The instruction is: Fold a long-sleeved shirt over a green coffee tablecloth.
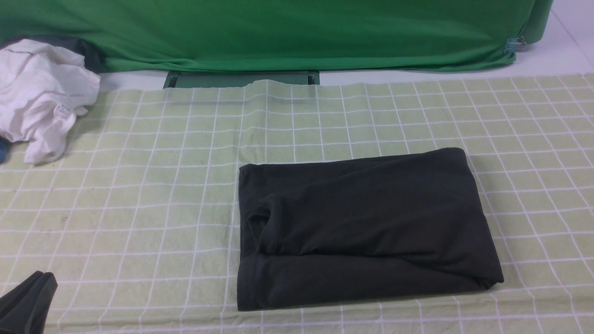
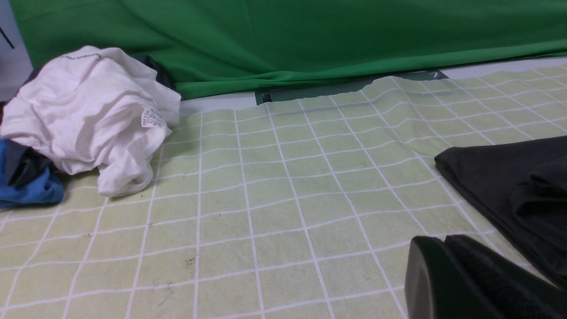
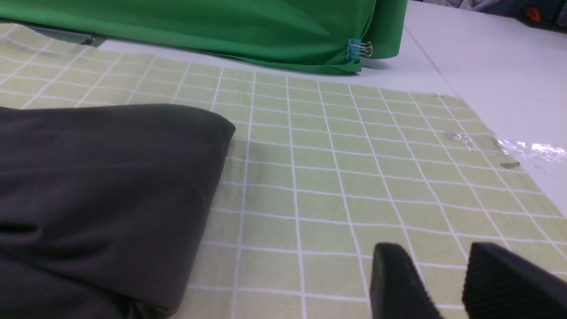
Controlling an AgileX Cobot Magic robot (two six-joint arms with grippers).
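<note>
Left gripper [image 2: 447, 266] closed, empty, parked clear | right gripper [image 3: 447, 283] half-open, holding nothing; both apparently withdrawn | long-sleeved shirt [image 1: 362, 222] lies folded on green coffee tablecloth [image 1: 139, 208]; folding seemingly finished

The white table [image 1: 417, 74] carries the green coffee tablecloth [image 1: 139, 208], a plain deep-green cloth [image 1: 278, 37] and clear tape [image 3: 527, 150].

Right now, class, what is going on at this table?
The long-sleeved shirt lies folded into a neat rectangle on the green coffee tablecloth. Neither arm touches it. The left gripper sits shut beside it; the right gripper has its jaws apart, holding nothing. A crumpled white garment lies at the far left.
</note>
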